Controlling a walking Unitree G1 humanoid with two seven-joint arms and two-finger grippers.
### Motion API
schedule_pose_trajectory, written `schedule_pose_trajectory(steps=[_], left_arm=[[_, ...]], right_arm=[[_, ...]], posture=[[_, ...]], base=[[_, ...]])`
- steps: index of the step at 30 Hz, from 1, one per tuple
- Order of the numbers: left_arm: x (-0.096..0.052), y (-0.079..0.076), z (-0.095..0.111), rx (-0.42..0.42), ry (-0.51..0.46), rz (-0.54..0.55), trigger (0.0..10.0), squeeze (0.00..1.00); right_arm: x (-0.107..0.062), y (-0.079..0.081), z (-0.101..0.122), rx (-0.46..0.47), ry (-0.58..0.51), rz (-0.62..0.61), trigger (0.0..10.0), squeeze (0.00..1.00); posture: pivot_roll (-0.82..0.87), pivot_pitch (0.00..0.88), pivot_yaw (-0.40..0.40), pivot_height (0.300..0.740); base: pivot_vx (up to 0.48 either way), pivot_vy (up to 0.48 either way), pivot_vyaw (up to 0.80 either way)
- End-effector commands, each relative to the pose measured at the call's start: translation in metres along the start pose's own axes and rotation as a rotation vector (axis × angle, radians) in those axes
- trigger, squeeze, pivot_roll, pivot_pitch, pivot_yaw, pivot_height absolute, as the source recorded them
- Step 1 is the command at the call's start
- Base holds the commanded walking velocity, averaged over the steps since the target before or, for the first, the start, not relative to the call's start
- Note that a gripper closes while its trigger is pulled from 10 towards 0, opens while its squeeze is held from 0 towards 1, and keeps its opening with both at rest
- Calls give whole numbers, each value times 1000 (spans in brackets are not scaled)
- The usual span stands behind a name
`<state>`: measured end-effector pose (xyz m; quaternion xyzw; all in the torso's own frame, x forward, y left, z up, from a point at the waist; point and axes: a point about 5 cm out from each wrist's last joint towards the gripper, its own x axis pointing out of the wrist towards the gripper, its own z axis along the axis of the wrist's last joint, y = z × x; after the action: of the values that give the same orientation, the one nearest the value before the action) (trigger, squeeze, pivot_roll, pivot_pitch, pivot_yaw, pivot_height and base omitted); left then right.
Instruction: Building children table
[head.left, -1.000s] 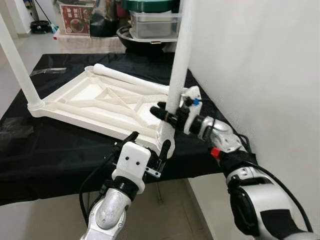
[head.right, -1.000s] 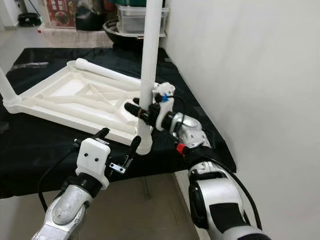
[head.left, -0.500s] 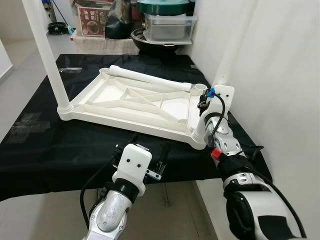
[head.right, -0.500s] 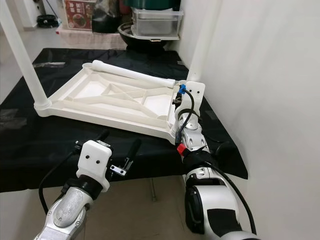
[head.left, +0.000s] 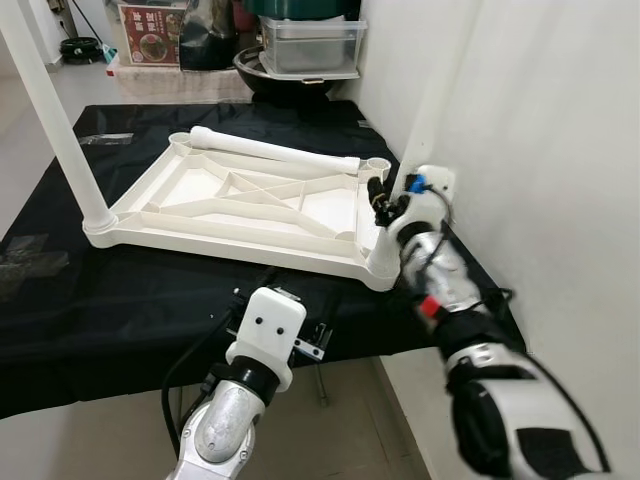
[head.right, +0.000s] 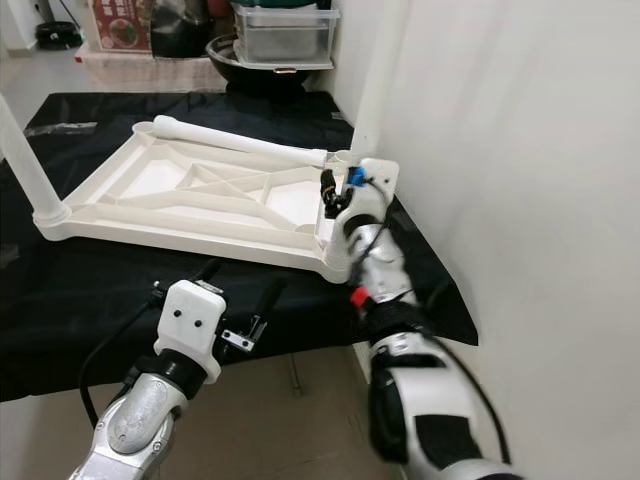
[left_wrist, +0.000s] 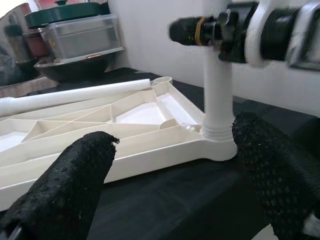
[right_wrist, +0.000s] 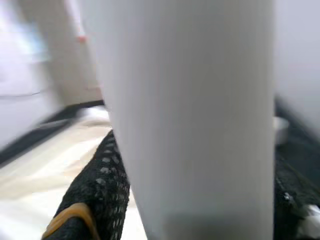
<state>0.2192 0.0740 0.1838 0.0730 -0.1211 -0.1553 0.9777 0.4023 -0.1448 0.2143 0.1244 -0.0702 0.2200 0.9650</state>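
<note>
My right gripper is open around the upright leg at the upturned table top's near corner; left gripper hangs released just in front.

The two head views looked forward and down from above onto the upturned white table, sharing nearly the same scene, slightly offset. The left wrist view looked low along the black cloth toward the corner leg. The right wrist view sat pressed close against that leg.
</note>
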Motion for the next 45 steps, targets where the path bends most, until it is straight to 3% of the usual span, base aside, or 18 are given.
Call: schedule_pose_trajectory(steps=[1,3,12,14,15,17,21,23,24,29,30,35,36,39,40,42,43,45], left_arm=[[-2,1,2,12,-1,-2,10000,0],[-2,0,3,17,-4,-8,10000,0],[-1,1,4,17,-8,1,10000,0],[-1,1,4,17,-7,3,10000,0],[-1,1,4,17,-7,3,10000,0],[-1,1,4,17,-10,4,10000,0],[-1,1,4,17,-11,5,10000,0],[-1,1,4,17,-10,5,10000,0],[-1,1,4,17,-10,5,10000,0],[-1,0,4,18,-10,2,10000,0],[-1,-1,4,16,-12,-3,10000,0],[0,-2,4,15,-14,-5,10000,0],[0,-2,4,14,-14,-4,10000,0],[0,-2,4,13,-14,-2,10000,0],[-1,-1,4,15,-11,1,10000,0],[-1,-1,4,17,-11,3,10000,0],[-1,0,3,19,-10,4,10000,0],[-1,0,3,19,-10,5,10000,0]], right_arm=[[2,19,-3,48,61,267,10000,0],[-4,29,-9,88,145,496,10000,0],[-8,46,-30,-64,261,713,10000,0],[1,45,-29,-101,234,569,0,0],[1,45,-29,-101,234,569,0,0],[10,34,-24,-143,191,304,0,0],[12,25,-21,-162,177,169,0,0],[7,7,-22,-171,178,-67,0,0],[7,7,-22,-171,178,-67,0,0],[-9,-25,-26,-175,170,-529,0,0],[-18,-30,-29,-160,143,-708,0,0],[-22,-26,-32,-152,119,-788,0,0],[-13,-12,-33,-125,95,-713,8196,0],[-4,7,-32,-91,64,-626,8196,0],[3,19,-24,-84,-29,-482,10000,1000],[4,19,-19,-123,-70,-426,10000,1000],[5,19,-12,-121,-95,-335,10000,0],[6,19,-10,-93,-96,-294,10000,0]], posture=[[109,59,-101,740],[109,60,-97,740],[118,61,-103,740],[118,55,-104,740],[118,55,-104,740],[120,49,-102,740],[120,47,-103,740],[118,44,-100,740],[118,44,-100,740],[114,39,-98,740],[114,36,-99,740],[116,34,-99,740],[116,32,-99,740],[116,32,-99,740],[119,31,-101,740],[120,30,-104,740],[121,29,-103,740],[121,29,-103,740]], base=[[0,0,0],[0,0,0],[0,0,0],[0,0,0],[0,0,0],[0,0,0],[0,0,0],[0,0,0],[0,0,0],[0,0,0],[0,0,0],[0,0,0],[0,0,0],[0,0,0],[0,0,0],[0,0,0],[0,0,0],[0,0,0]])
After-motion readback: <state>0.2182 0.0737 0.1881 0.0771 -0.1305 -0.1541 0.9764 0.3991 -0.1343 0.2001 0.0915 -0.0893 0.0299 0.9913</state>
